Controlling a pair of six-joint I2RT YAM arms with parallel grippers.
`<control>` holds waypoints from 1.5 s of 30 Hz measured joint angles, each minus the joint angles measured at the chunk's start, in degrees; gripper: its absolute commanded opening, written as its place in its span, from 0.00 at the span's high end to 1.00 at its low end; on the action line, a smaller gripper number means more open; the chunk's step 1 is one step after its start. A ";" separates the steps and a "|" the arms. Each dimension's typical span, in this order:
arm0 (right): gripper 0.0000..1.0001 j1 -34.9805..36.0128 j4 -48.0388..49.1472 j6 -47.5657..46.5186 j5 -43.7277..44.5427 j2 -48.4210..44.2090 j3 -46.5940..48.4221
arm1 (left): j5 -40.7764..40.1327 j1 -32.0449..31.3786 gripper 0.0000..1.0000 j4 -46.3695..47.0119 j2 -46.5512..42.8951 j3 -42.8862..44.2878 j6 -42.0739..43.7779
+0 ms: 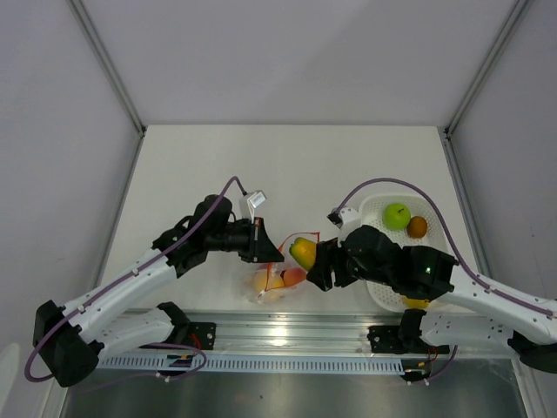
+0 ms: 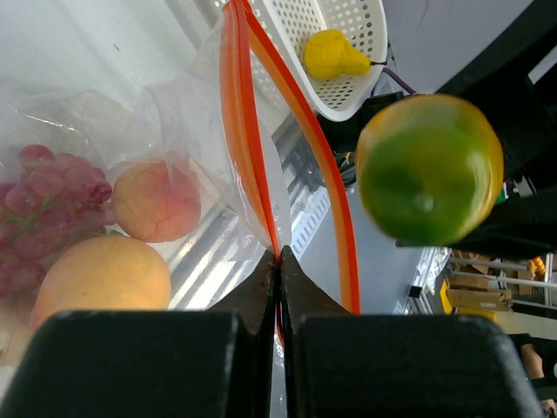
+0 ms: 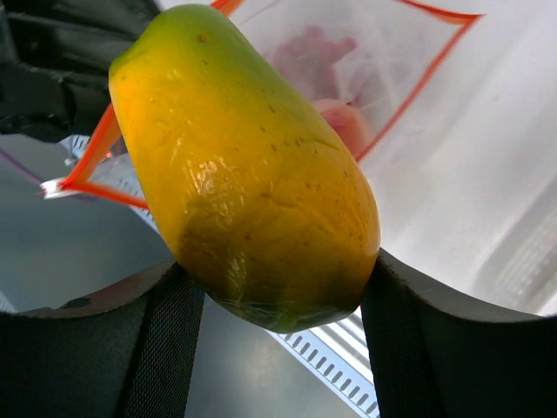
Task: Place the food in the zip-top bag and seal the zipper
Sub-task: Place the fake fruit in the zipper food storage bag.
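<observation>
My left gripper [image 1: 264,242] is shut on the orange-red zipper strip [image 2: 248,139] of the clear zip-top bag [image 1: 280,272], holding its mouth open above the table. The bag holds red grapes [image 2: 48,205], a peach-coloured fruit [image 2: 155,202] and an orange-yellow fruit [image 2: 103,274]. My right gripper [image 1: 312,259] is shut on a yellow-green mango-like fruit [image 3: 252,165], also seen from above [image 1: 303,252], right at the bag's mouth [image 3: 409,87]. A green round fruit [image 1: 397,215], an orange round one [image 1: 418,227] and a yellow one [image 2: 335,54] lie in the white tray.
The white perforated tray [image 1: 372,209] stands at the right, partly under my right arm. The metal rail [image 1: 287,335] with the arm bases runs along the near edge. Grey walls enclose the table on the left, right and back.
</observation>
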 measured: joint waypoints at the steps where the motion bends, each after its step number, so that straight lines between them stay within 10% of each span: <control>1: 1.00 0.87 0.39 -0.26 -0.42 0.26 0.17 | 0.02 0.00 0.99 0.02 0.00 0.11 0.00; 31: 0.97 2.36 -9.16 1.79 -2.56 17.11 10.05 | -4.85 0.15 1.00 -1.01 -4.79 1.57 -0.15; 38: 0.69 1.03 -9.40 1.84 -4.07 20.79 10.49 | -4.83 0.15 0.99 -0.33 -4.81 1.57 -0.42; 45: 0.13 0.72 -9.53 1.79 -4.04 20.94 13.11 | -4.50 0.15 0.99 0.42 -4.70 1.57 -0.55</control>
